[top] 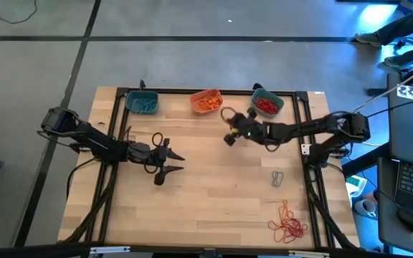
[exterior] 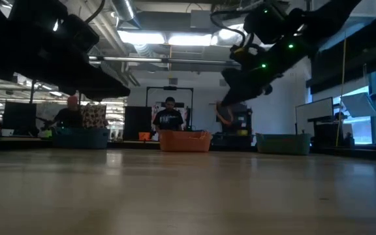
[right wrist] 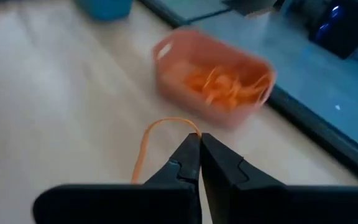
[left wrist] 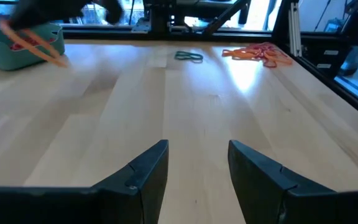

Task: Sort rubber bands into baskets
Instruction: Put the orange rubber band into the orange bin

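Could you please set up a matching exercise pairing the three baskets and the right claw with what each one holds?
Things:
1. Left teal basket
2. Orange basket
3. Right teal basket
4. Right claw

Contents:
a. red rubber bands
b. a single orange rubber band, pinched between shut fingers
c. grey-teal rubber bands
d. a heap of orange rubber bands

Pairs: 1-c, 2-d, 3-a, 4-b
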